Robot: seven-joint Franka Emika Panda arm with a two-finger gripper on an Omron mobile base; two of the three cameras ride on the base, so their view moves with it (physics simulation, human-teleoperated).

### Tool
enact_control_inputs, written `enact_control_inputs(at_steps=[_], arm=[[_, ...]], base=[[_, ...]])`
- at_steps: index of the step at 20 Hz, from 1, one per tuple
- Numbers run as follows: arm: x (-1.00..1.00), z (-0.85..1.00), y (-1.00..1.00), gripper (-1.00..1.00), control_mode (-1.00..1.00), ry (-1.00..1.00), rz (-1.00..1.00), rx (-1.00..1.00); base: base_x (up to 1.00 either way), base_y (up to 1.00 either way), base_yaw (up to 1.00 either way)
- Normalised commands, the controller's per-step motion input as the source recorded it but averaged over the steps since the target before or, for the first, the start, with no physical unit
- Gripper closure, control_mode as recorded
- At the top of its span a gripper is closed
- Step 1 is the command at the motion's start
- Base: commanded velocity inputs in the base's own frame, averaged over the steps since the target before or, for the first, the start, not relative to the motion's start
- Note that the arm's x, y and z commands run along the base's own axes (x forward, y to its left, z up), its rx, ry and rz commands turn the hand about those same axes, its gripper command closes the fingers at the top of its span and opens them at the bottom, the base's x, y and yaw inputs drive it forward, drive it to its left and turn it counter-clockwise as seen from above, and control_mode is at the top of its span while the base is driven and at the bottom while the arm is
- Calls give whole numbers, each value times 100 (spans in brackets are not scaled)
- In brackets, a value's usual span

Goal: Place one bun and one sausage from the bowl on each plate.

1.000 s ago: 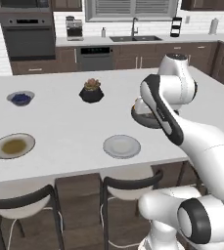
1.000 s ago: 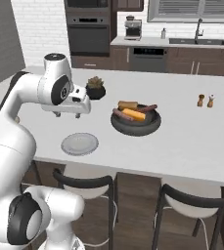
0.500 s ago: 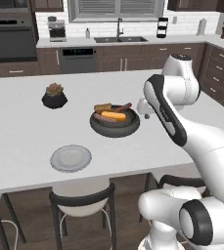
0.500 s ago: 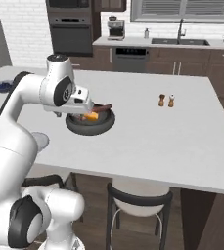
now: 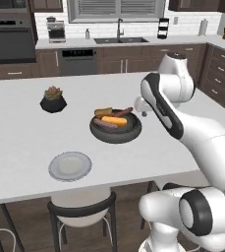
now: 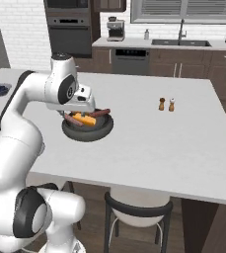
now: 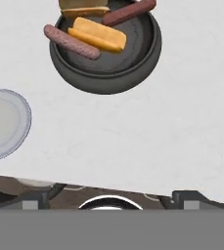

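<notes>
Gripper fingers cannot be made out clearly, so I cannot tell whether the gripper (image 6: 87,109) is spread or closed; the white hand hangs in the air short of the wide, shallow, dark grey-black bowl (image 5: 116,132) on the white island counter (image 5: 30,133). Inside the bowl lie two oblong golden-orange buns, one bright bun (image 7: 97,34) in the middle and a browner bun (image 7: 83,7) at the far rim, with one slim reddish-brown sausage (image 7: 71,42) just beside the bright bun and a second sausage (image 7: 129,12) leaning on the rim. A plain pale grey round plate (image 5: 70,166) sits bare near the counter's front edge, apart from the bowl. Farther back stand a black plant pot (image 5: 53,100) and a pair of small brown shakers (image 6: 166,104). No writing or labels can be read anywhere.
</notes>
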Motion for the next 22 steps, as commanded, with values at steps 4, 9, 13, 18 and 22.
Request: enact_control_inputs(at_steps=[4, 9, 13, 18, 22], arm=[[100, -11, 39, -100, -100, -1, 23, 0], [92, -44, 58, -100, -100, -2, 41, 0], [59, -59, 30, -100, -100, -26, 39, -1], [42, -72, 1, -100, -100, -29, 23, -12], [51, -56, -12, -100, -100, -3, 4, -11]], base=[[0, 0, 0], [0, 0, 0], [0, 0, 0], [0, 0, 0], [0, 0, 0]])
